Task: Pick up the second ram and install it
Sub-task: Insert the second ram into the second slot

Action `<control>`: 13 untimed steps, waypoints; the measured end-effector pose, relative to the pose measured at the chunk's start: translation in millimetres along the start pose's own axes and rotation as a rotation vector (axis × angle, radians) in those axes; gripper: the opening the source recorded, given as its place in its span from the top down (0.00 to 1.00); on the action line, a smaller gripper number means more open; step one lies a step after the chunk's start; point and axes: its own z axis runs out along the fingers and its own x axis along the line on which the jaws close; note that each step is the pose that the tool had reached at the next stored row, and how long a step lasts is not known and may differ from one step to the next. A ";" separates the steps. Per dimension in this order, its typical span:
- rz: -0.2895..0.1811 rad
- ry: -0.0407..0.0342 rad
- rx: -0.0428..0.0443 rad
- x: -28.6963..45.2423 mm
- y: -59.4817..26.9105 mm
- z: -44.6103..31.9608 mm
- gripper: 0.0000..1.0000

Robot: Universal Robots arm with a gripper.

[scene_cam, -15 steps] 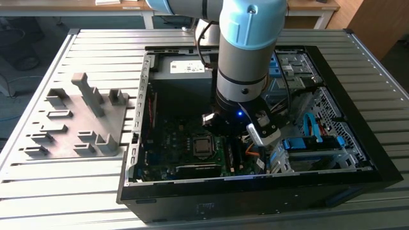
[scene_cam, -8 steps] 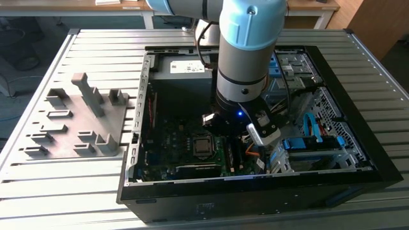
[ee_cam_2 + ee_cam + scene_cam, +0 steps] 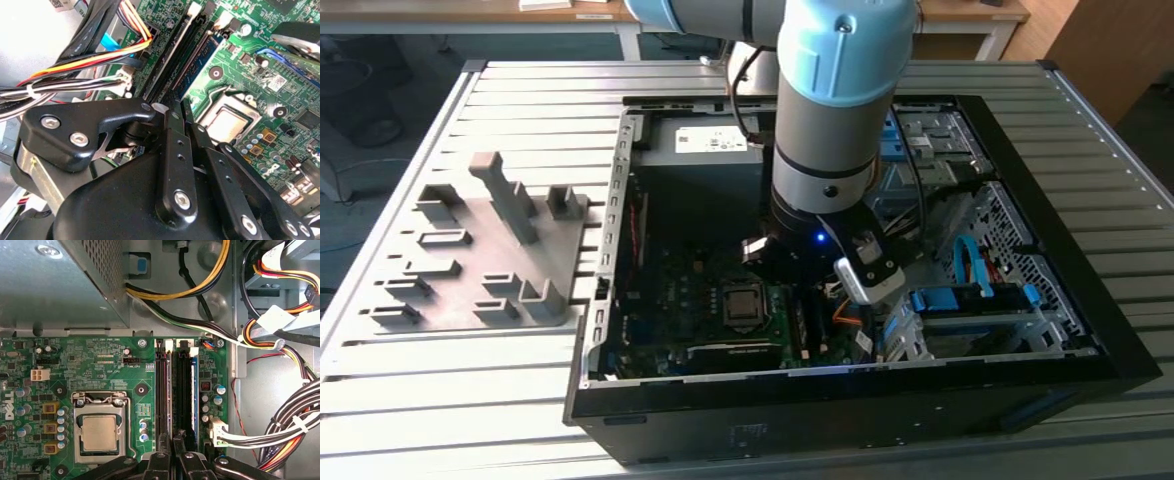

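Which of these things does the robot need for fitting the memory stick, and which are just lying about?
Part of the job: the gripper, poised over the memory slots; the open computer case. Whether it holds the second ram, I cannot tell.

Just there: grey holder block on the table, cable bundles, processor.

Slatted grey metal table (image 3: pixel 520 400); wooden desk (image 3: pixel 467 15) behind; possibly wooden cabinet (image 3: pixel 1107 50) at exterior view's right

Pincer (image 3: pixel 181 107) fingers pressed close together over the memory slots (image 3: pixel 175 55), beside the processor socket (image 3: pixel 227 122)
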 end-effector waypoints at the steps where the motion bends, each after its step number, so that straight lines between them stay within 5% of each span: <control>1: 0.000 0.0000 -0.0001 0.0 0.0 0.1 0.86; 9: 0.000 0.0000 -0.0001 0.0 0.0 0.1 0.79; 13: 0.000 -0.0001 -0.0002 -0.4 0.1 -12.3 0.79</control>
